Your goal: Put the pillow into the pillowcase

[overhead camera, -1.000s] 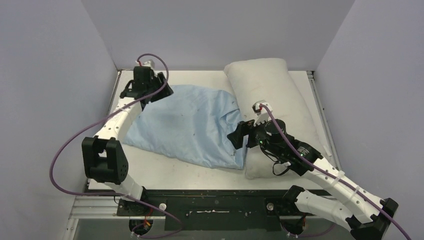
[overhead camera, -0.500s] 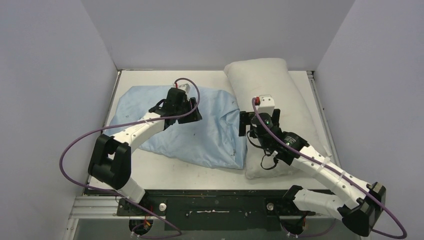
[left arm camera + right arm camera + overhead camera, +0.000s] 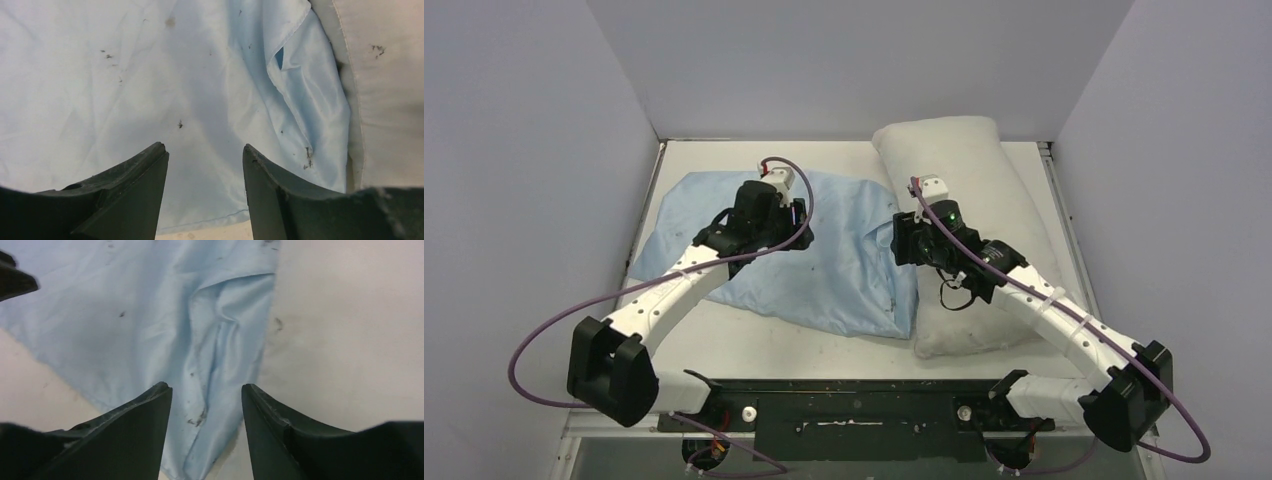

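The left arm has swung in toward the middle over the last second.

Top view: the left claw (image 3: 796, 228) hangs over the middle of the pillowcase (image 3: 844, 270), which lies flat and wrinkled on the counter (image 3: 754, 335). The right claw (image 3: 902, 240) sits where the case's right edge meets the pillow (image 3: 964, 170), which lies plump along the right side, outside the case. Left wrist view: the left claw (image 3: 205, 150) has its jaws moderately apart and empty above blue cloth, with a folded hem at the right against the pillow (image 3: 390, 100). Right wrist view: the right claw (image 3: 206, 387) is likewise parted and empty, over the case's creased edge beside the pillow (image 3: 350, 330).
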`<action>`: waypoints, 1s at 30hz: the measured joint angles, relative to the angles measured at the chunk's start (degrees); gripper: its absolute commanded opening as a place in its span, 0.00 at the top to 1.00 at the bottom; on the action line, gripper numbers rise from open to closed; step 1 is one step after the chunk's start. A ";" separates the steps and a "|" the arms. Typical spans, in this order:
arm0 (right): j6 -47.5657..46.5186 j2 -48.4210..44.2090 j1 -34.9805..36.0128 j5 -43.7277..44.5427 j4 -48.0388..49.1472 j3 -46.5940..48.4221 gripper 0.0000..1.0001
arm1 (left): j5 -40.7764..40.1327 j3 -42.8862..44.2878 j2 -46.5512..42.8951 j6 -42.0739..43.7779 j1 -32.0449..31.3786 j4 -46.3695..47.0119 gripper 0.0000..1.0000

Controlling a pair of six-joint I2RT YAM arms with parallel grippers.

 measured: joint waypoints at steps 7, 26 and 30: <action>6.12 -3.67 0.83 -10.51 4.59 -4.76 0.70 | -2.56 -3.65 -6.08 4.35 -0.63 -3.02 0.44; 27.15 0.87 -5.09 13.57 -14.10 -9.46 0.64 | -8.13 -7.58 -16.06 10.47 -0.74 -6.67 0.40; 28.13 -4.55 -11.37 19.19 -18.38 -10.82 0.63 | -8.20 -7.63 -17.14 10.54 -0.74 -6.64 0.40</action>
